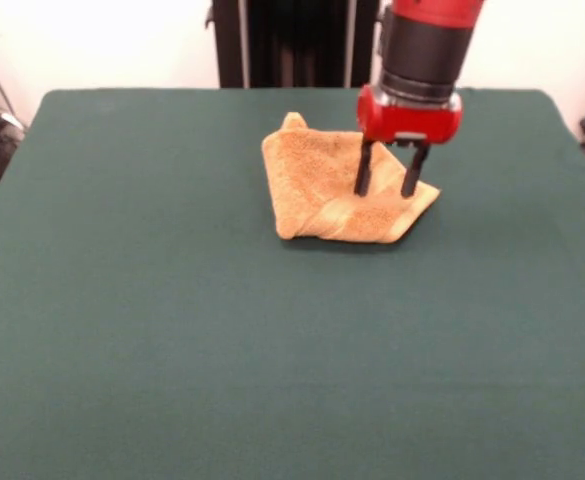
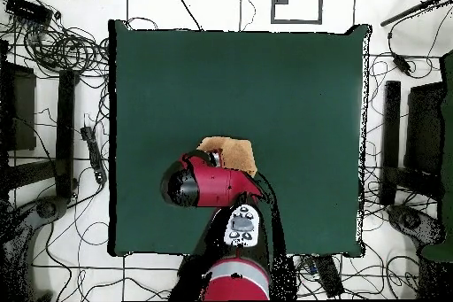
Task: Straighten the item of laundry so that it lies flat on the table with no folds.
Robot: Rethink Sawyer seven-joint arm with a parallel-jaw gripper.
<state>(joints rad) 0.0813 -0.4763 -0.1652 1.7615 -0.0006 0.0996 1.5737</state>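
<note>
The item of laundry (image 1: 312, 185), an orange-tan towel, lies folded over itself in a bunched, roughly triangular heap at the far middle of the green table (image 1: 172, 320). A woven band runs slantwise across its front fold. My gripper (image 1: 385, 191) stands upright over the towel's right corner, open, its two dark fingers (image 1: 363, 168) spread apart with their tips down at the cloth. Whether the tips press on the cloth I cannot tell. In the overhead view, the red arm covers much of the towel (image 2: 234, 151) on the table (image 2: 265, 68) and hides the gripper.
Green cloth stretches wide around the towel on every side. Beyond the table's edges lie tangled cables (image 2: 62, 50) and dark stands (image 2: 391, 139) on the floor.
</note>
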